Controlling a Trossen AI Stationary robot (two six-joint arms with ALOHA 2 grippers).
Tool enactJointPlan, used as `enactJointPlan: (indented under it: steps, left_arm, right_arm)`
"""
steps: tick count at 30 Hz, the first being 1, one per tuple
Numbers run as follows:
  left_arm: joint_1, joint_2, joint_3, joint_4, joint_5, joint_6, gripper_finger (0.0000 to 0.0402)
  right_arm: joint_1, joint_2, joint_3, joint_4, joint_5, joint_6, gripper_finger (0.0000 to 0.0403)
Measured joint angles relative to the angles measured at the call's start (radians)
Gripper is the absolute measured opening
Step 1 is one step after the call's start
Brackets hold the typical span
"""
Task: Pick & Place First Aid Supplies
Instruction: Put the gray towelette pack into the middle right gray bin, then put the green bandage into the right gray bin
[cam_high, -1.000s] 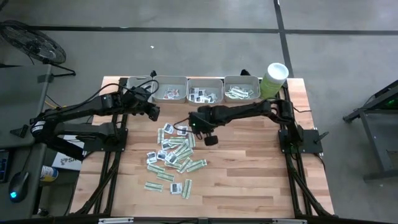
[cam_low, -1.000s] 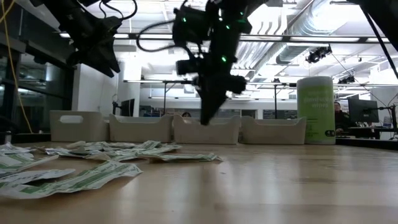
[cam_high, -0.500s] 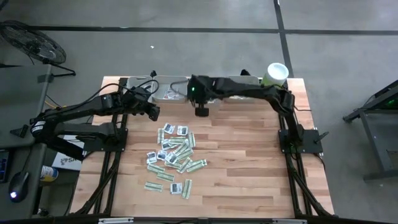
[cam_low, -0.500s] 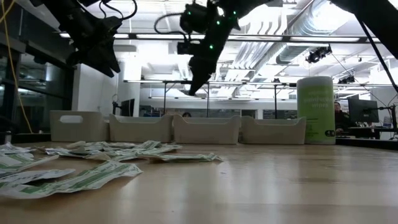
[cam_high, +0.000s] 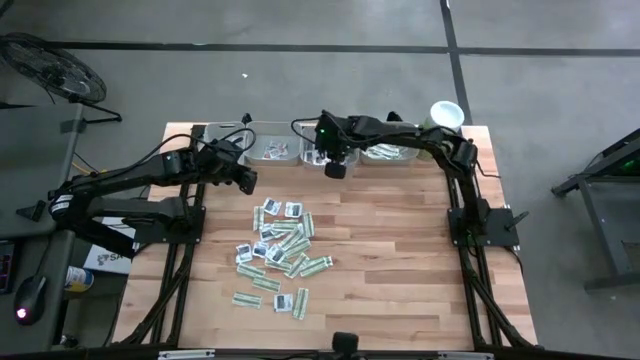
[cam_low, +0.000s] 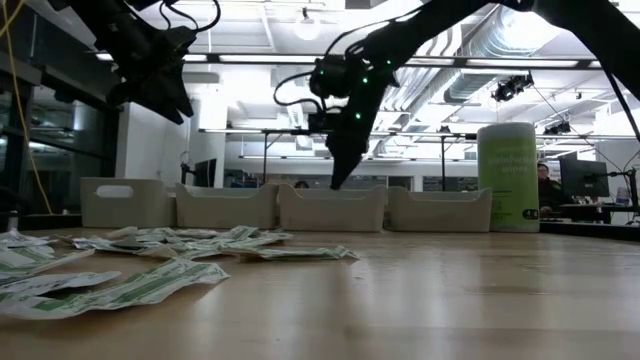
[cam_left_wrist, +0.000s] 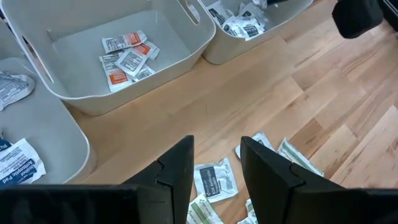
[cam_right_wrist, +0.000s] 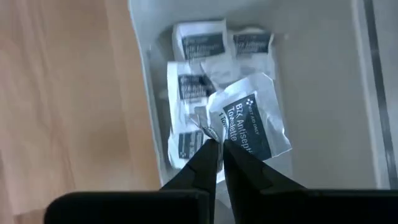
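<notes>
Right wrist view: fingers (cam_right_wrist: 219, 148) pinch a white sachet (cam_right_wrist: 249, 124) above tray (cam_right_wrist: 323, 93).

Right arm is stretched out from its base on the right side of the table, reaching across toward the far edge with the wrist bent down, so the right gripper (cam_high: 335, 168) hangs pointing downward. Its fingers (cam_right_wrist: 208, 158) are nearly together, just a thin slit between the tips, which pinch the corner of a white sachet (cam_right_wrist: 252, 124). Left arm comes in from the left side, elbow low, with the left gripper (cam_high: 246, 180) raised above the table and its fingers (cam_left_wrist: 177, 171) parted with a clear gap, holding nothing.
</notes>
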Motion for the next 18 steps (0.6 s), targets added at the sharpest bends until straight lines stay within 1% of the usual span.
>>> enactJointPlan:
  steps: [7, 12, 18]
  left_arm:
    - [0.0, 0.0, 0.0, 0.0, -0.001, 0.0, 0.0131]
    - [0.0, 0.0, 0.0, 0.0, -0.001, 0.0, 0.0131]
    - [0.0, 0.0, 0.0, -0.011, 0.001, 0.0, 0.0131]
  right_arm:
    - [-0.003, 0.0, -0.036, 0.006, 0.0, 0.0, 0.0047]
    - [-0.002, -0.003, -0.038, 0.003, -0.001, 0.046, 0.0082]
    - [0.005, -0.048, -0.037, -0.021, -0.09, 0.162, 0.0127]
